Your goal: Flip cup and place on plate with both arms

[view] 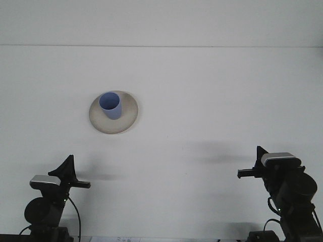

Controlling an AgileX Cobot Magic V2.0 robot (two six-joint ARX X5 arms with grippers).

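Note:
A blue cup [110,105] stands upright, mouth up, on a beige plate [128,119] at the left middle of the white table. My left gripper [70,172] sits low at the bottom left, well short of the plate. At the bottom right my right gripper [248,172] points forward, far from the cup. Neither gripper has anything in it that I can see.
The white table [212,101] runs back to a far edge near the top of the view, with a white wall behind it. The arm bases and cables fill the bottom corners.

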